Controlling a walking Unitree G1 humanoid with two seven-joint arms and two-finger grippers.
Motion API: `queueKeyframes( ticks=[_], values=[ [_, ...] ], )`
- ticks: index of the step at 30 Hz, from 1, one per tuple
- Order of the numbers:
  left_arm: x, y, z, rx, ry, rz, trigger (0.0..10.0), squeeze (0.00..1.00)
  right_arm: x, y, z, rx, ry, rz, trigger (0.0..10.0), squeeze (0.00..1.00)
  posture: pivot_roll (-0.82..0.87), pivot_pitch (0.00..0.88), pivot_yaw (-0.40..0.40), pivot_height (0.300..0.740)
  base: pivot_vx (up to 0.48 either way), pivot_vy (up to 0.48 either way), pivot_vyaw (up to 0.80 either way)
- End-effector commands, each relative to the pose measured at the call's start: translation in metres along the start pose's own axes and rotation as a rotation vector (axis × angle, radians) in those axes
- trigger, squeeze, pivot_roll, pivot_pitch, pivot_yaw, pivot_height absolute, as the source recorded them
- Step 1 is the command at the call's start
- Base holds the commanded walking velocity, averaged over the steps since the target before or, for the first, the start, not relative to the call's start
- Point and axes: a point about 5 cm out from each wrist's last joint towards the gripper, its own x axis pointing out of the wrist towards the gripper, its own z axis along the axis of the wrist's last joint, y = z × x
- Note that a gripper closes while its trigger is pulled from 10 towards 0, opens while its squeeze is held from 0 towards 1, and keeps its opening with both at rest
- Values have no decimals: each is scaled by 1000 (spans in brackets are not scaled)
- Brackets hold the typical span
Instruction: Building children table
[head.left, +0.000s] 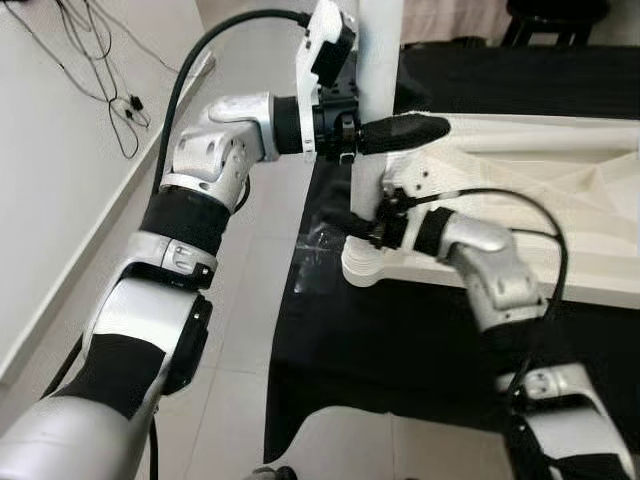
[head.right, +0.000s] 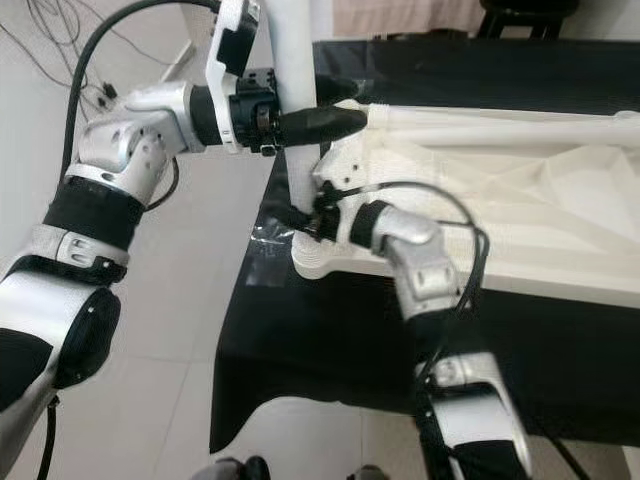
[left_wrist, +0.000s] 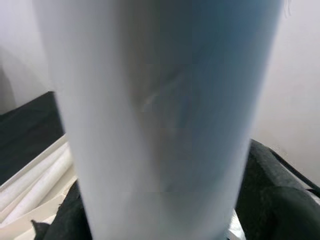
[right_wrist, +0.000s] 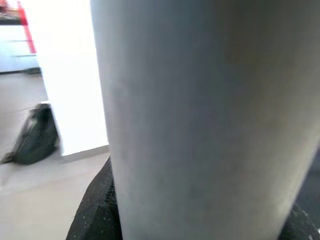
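A white children's table (head.left: 540, 190) lies upside down on a black cloth. A white round leg (head.left: 380, 60) stands upright in the corner socket (head.left: 365, 268) nearest me. My left gripper (head.left: 415, 128) is shut around the leg high up, one black finger crossing in front of it. My right gripper (head.left: 362, 228) is shut on the same leg low down, just above the socket. In the left wrist view the leg (left_wrist: 160, 125) stands between the black fingers (left_wrist: 270, 200). In the right wrist view the leg (right_wrist: 200, 125) sits close against a black finger (right_wrist: 97, 210).
The black cloth (head.left: 400, 340) covers a raised surface whose edge drops to the tiled floor (head.left: 250, 300) on my left. A white wall with hanging cables (head.left: 125, 110) runs along the far left. Dark furniture (head.left: 555, 25) stands behind the table.
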Motion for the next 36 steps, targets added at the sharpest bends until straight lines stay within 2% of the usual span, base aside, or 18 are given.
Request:
queueKeyframes(
  ticks=[1, 2, 6, 9, 13, 14, 15, 16, 17, 20, 21, 25, 27, 29, 30, 31, 32, 36],
  values=[
    [-7, -3, 9, 33, -18, -26, 10000, 0, -5, 14, -49, 101, 249, -121, 0, 0, -113, 194, 70, 740, 0, 0, 0],
    [-16, -3, 11, 28, -27, -2, 10000, 0, -9, 32, -63, 160, 294, -268, 0, 0, -105, 202, 67, 740, 0, 0, 0],
    [-37, -5, 16, 40, -36, 52, 10000, 0, -9, 58, -69, 248, 295, -448, 0, 0, -105, 201, 74, 740, 0, 0, 0],
    [-69, -2, 16, 69, -7, 173, 10000, 0, 10, 43, -58, 218, 229, -474, 0, 0, -87, 197, 63, 740, 0, 0, 0],
    [-88, -3, 14, 80, 12, 252, 10000, 0, 15, 33, -47, 200, 217, -496, 0, 0, -76, 195, 56, 740, 0, 0, 0],
    [-93, -4, 13, 77, 12, 274, 10000, 0, 16, 32, -45, 191, 225, -496, 2745, 0, -76, 195, 56, 740, 0, 0, 0],
    [-93, -4, 13, 77, 12, 274, 10000, 0, 16, 32, -45, 191, 225, -496, 2745, 0, -76, 195, 56, 740, 0, 0, 0],
    [-97, -6, 12, 74, 13, 292, 10000, 0, 15, 32, -43, 185, 242, -504, 4902, 0, -73, 196, 53, 740, 0, 0, 0],
    [-102, -8, 10, 67, 15, 309, 10000, 0, 15, 30, -41, 189, 238, -508, 10000, 0, -72, 196, 52, 740, 0, 0, 0],
    [-111, -18, 5, 33, 20, 313, 10000, 0, 13, 29, -35, 177, 220, -504, 10000, 0, -71, 199, 47, 740, 0, 0, 0],
    [-115, -29, 2, 6, 25, 281, 10000, 0, 11, 25, -30, 173, 191, -501, 10000, 1000, -70, 198, 43, 740, 0, 0, 0],
    [-123, -56, 0, -40, 31, 203, 10000, 0, 10, 12, -20, 185, 121, -483, 10000, 1000, -64, 199, 37, 740, 0, 0, 0],
    [-127, -69, -4, -51, 42, 197, 10000, 0, 12, 2, -9, 180, 39, -357, 10000, 1000, -50, 197, 29, 740, 0, 0, 0],
    [-127, -69, -4, -51, 42, 197, 10000, 0, 12, 2, -9, 180, 39, -357, 10000, 1000, -50, 197, 29, 740, 0, 0, 0],
    [-130, -78, -14, -72, 47, 240, 10000, 0, 14, -3, -1, 146, -2, -202, 10000, 31, -43, 195, 23, 740, 0, 0, 0],
    [-130, -78, -14, -72, 47, 240, 10000, 0, 14, -3, -1, 146, -2, -202, 10000, 31, -43, 195, 23, 740, 0, 0, 0],
    [-134, -86, -34, -94, 74, 318, 10000, 0, 16, -6, 4, 88, -17, -37, 10000, 0, -41, 194, 20, 740, 0, 0, 0],
    [-136, -98, -65, -127, 123, 444, 10000, 0, 19, -5, 8, 41, -9, 160, 10000, 0, -29, 190, 12, 740, 0, 0, 0]
  ],
)
